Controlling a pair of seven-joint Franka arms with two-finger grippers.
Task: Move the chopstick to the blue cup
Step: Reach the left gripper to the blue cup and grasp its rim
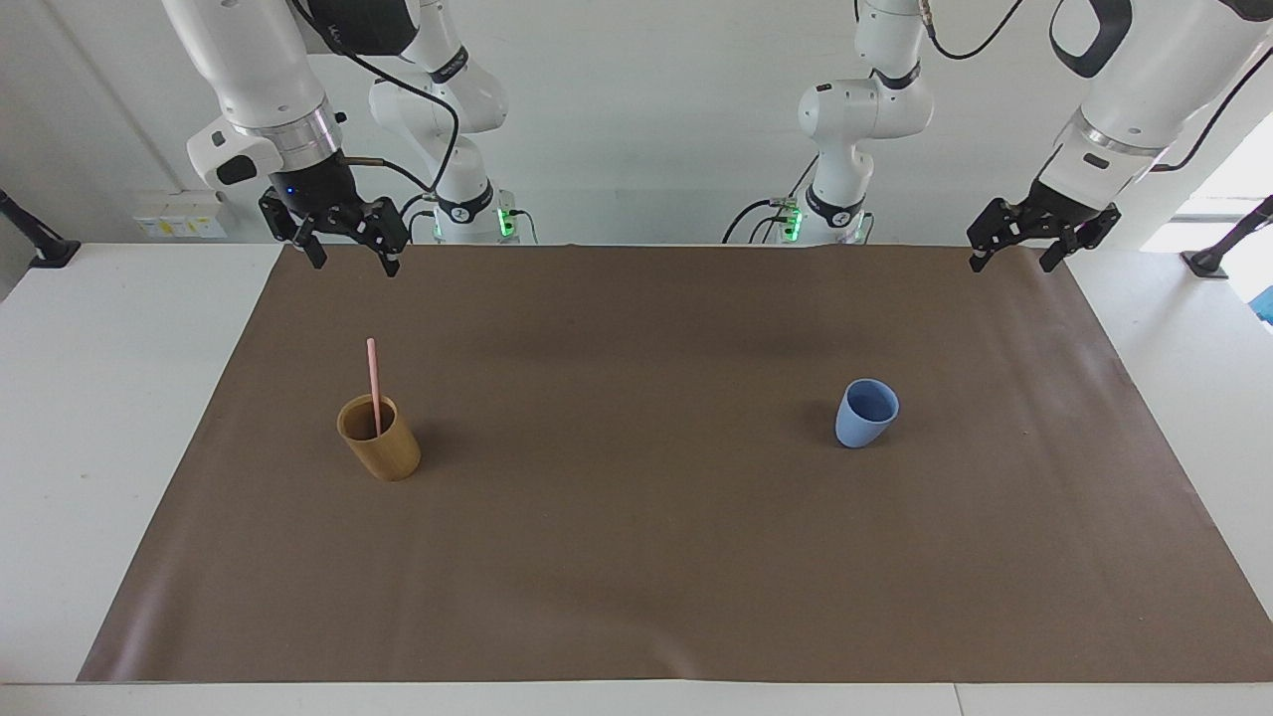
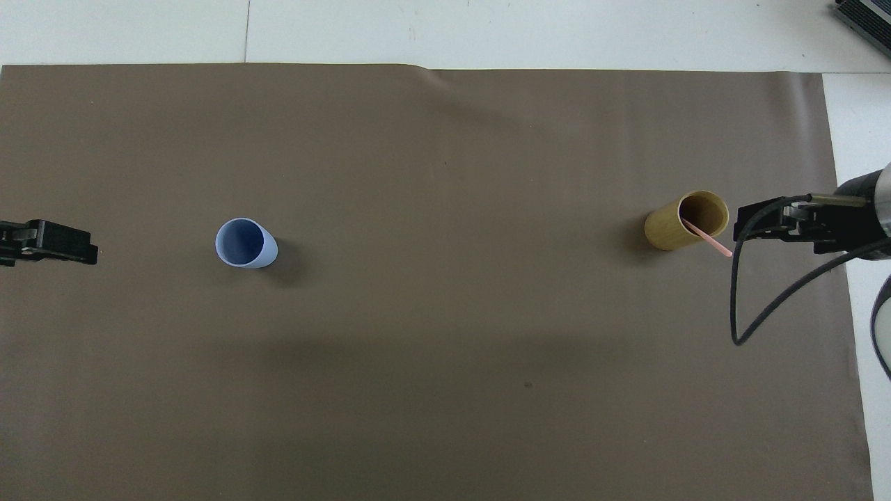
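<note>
Fingers of both grippers are spread wide and hold nothing: the right gripper (image 1: 344, 251) hangs high over the mat at its own end of the desk, and the left gripper (image 1: 1020, 249) hangs likewise at the other end. The chopstick (image 1: 373, 383) stands nearly upright in the tan cup (image 1: 379, 438), about half its length above the rim. It looks light, stiff, thin and smooth, so it could slip or twist in a loose pinch. The exposed upper part, a little above the rim, seems the best place to take hold. The blue cup (image 1: 865, 413) stands empty, well apart, toward the left arm's end of the brown mat (image 1: 646, 577).
</note>
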